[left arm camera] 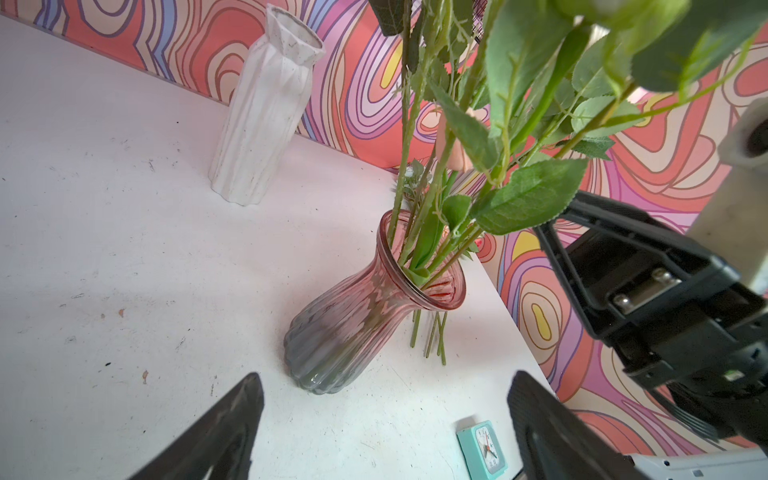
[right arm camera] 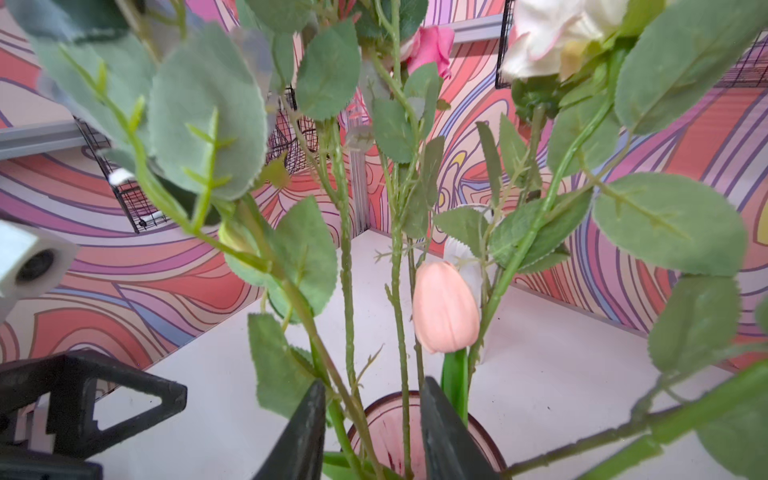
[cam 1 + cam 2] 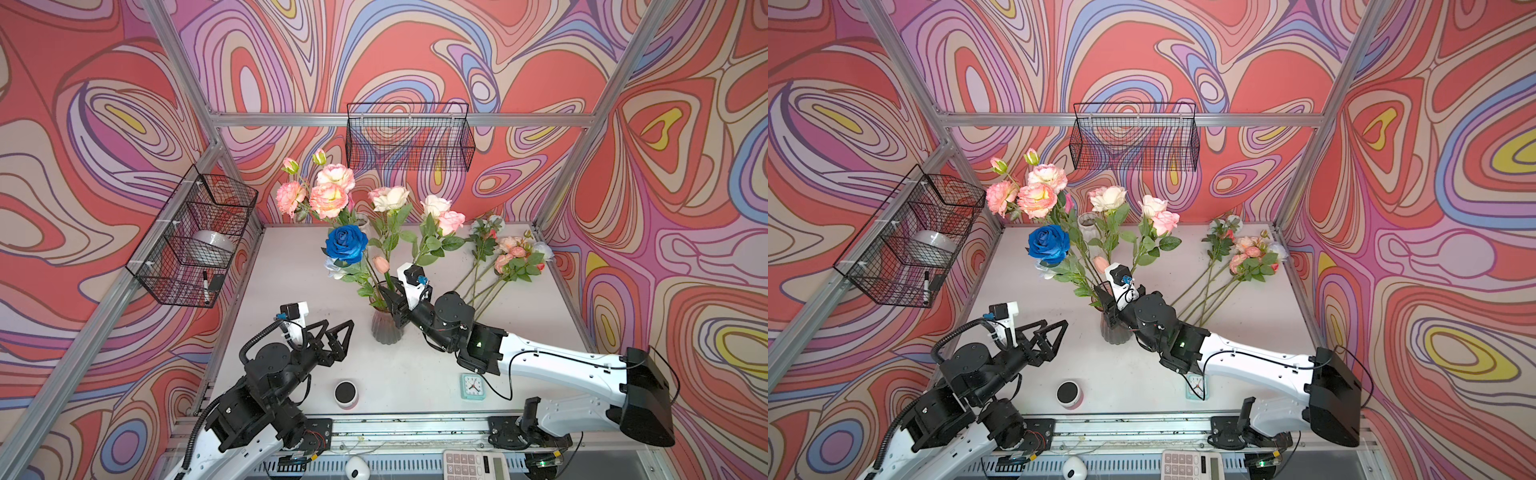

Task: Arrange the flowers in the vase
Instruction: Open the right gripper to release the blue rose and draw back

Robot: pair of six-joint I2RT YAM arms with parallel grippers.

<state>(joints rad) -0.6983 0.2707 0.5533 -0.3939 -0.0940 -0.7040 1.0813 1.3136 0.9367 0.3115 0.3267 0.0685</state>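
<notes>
- The vase (image 3: pixel 384 328), ribbed pink-grey glass, stands upright at the centre of the counter (image 3: pixel 286 266) in both top views. It is crowded with flowers (image 3: pixel 332 199): pink-and-cream blooms at upper centre and a blue rose (image 3: pixel 347 245) just below them, left of centre.
- The right gripper (image 3: pixel 388 297) reaches in from the lower right and sits at the vase's mouth. The right wrist view shows its jaws parted, astride several green stems just above the rim and pinching none of them.
- A peach tulip (image 2: pixel 444 309) rises just beyond that gripper, its stem running down into the vase.
- The left gripper (image 3: pixel 337 326) hovers left of the vase, near it but apart, with its jaws spread wide and nothing between them.
- Loose flowers (image 3: pixel 513 255) lie on the counter at centre right, heads toward the back wall and stems angled toward the vase.
- A white vase (image 1: pixel 266 112) stands upright near the back wall, behind the bouquet.
- A mint clock (image 3: pixel 473 386) lies at lower centre, beside the right arm.
</notes>
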